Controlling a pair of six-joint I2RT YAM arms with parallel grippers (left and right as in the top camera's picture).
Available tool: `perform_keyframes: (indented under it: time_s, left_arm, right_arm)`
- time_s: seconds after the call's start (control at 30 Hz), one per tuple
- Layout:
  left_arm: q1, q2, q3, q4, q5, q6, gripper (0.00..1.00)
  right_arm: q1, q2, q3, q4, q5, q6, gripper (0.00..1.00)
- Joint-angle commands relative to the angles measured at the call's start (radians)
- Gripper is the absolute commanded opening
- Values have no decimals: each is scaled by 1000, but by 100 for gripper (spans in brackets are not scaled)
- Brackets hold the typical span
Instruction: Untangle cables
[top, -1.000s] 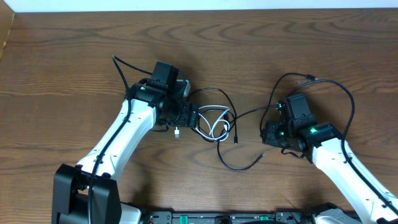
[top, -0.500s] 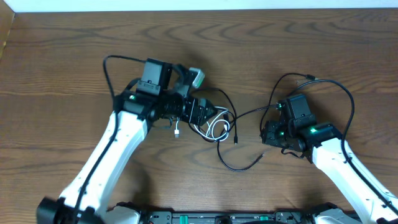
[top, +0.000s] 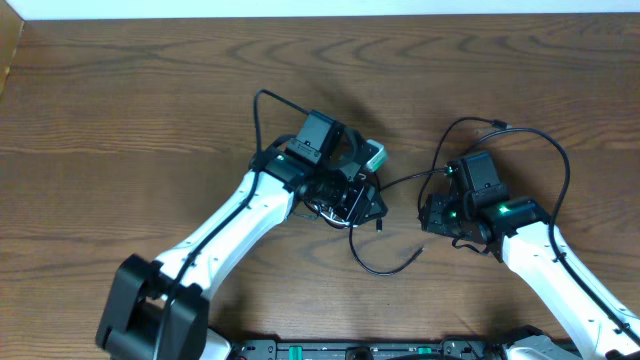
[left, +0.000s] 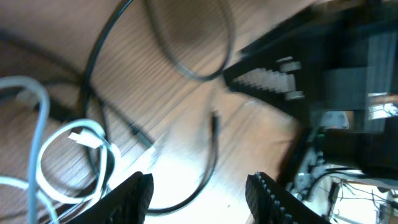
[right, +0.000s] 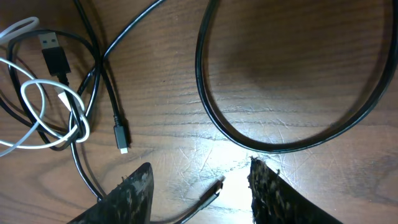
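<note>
Both claws stand spread with nothing in them. My left gripper (left: 199, 199) hangs right over the knot in the middle of the table (top: 120, 100), and my right gripper (right: 199, 194) sits off to the side, above a loose black cord end. My worry is the left claw closing on both cords at once. The white cable (right: 28, 102) loops around the black cable (right: 110, 102), so a pull there would likely drag the whole bundle or cinch it tighter. The right claw could also pinch the thick loose cable (right: 280, 148) curving just beside that free end. The overhead view hides most of the tangle under the left wrist. The right wrist view shows it sharply: the white loops, the flat USB plug (right: 55, 53) and the small plug (right: 122, 140). The left wrist picture is smeared, so I would not aim from it.
</note>
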Motion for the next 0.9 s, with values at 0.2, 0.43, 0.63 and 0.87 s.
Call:
perform_keyframes:
  time_s: [0.2,0.43,0.63,0.87]
  left_arm:
    - [4,107,10,-18,-452,9,53]
    - [3,173,9,-14,-437,5,53]
    - [3,176,8,34,-381,5,53]
    - [3,176,-7,68,-380,5,53]
  right_arm:
    - [-2,2,-3,0,-2,-14,47]
    - [-2,2,-3,0,-2,-14,46]
    - [-2,2,-3,-1,-2,-14,47]
    - [-2,2,-3,-1,-2,-14,47]
